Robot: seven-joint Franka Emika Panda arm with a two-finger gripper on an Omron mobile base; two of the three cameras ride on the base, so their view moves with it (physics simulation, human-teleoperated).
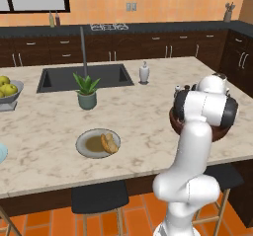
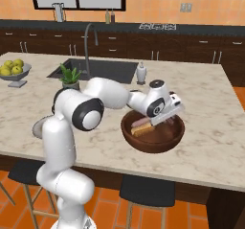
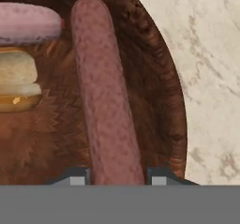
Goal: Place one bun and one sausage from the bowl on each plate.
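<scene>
The bowl (image 2: 153, 136) stands on the island counter (image 2: 215, 113), right of the plate (image 1: 97, 143), where a bun (image 1: 109, 143) is already laid. The gripper (image 3: 117, 176) is closed on a sausage (image 3: 104, 101) near one end, so tilting or slipping may be expected on lifting. The grasp is revealed by the hand view, the plate by the left base view.
</scene>
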